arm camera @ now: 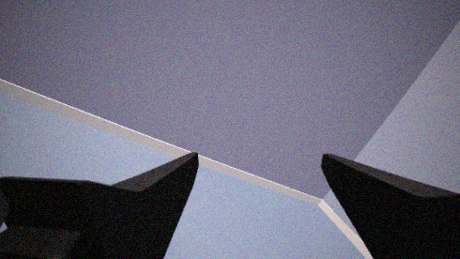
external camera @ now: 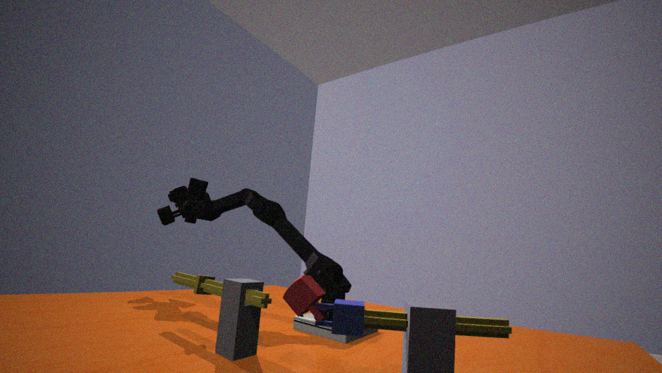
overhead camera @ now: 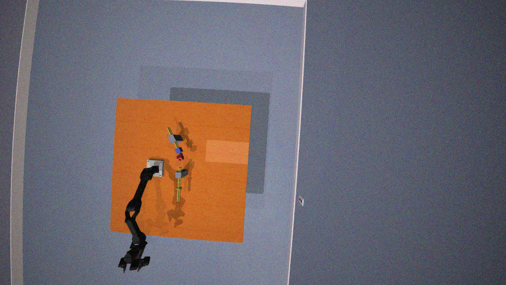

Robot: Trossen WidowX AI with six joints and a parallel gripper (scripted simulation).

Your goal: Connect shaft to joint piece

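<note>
in the exterior view, the near block [external camera: 431, 340] is cut off at its foot by the bottom edge, and the worktop [external camera: 115, 342] runs out of the picture. the red joint piece [overhead camera: 180, 157] [external camera: 303, 295] is too small from above to read its opening. in the wrist view, both fingers are cropped at their rear ends.

top: overhead, far | exterior: low, near, sideways; both share tabletop [overhead camera: 219, 198] [external camera: 69, 324]
</note>
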